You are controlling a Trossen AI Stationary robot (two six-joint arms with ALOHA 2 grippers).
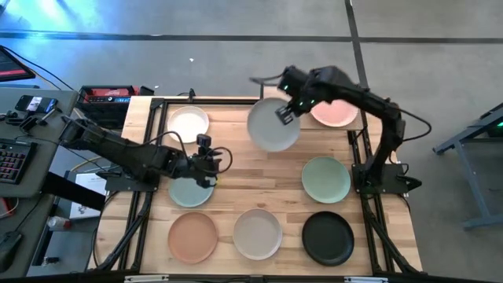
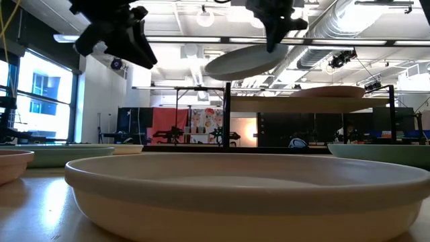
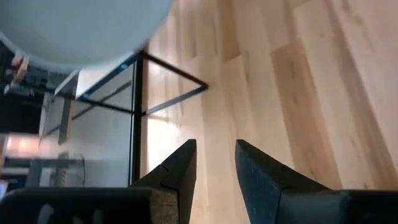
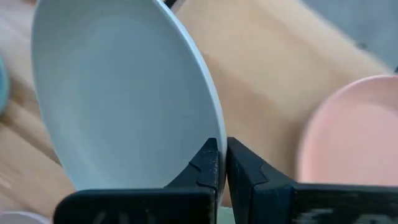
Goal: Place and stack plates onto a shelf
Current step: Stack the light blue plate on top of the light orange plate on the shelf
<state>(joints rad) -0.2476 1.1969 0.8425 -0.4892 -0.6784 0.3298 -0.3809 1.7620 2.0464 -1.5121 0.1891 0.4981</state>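
My right gripper (image 1: 284, 114) is shut on the pale grey plate (image 1: 271, 130), held in the air above the table's far middle, just left of the shelf (image 2: 316, 105). The pink plate (image 1: 335, 112) lies flat on the shelf's board. My left gripper (image 1: 214, 157) hovers slightly open over bare wood beside the blue-green plate (image 1: 189, 191), touching nothing. The white plate (image 1: 189, 123), mint green plate (image 1: 326, 179), peach plate (image 1: 192, 236), beige plate (image 1: 257, 233) and black plate (image 1: 328, 237) rest flat on the tabletop. My right gripper (image 4: 222, 155) pinches the pale grey plate's rim (image 4: 211, 134) between its two fingers, one on the upper face and one underneath, on the side nearest the shelf. The plate (image 2: 242, 62) is lifted clear and sticks out sideways from the fingers, slightly tilted.
Black frame rails run along the table's left and right edges. Free wood lies in the table's middle between the plates. A desk with a keyboard and gear stands off the left edge (image 1: 23, 134). The shelf's left half (image 2: 262, 105) carries no plate.
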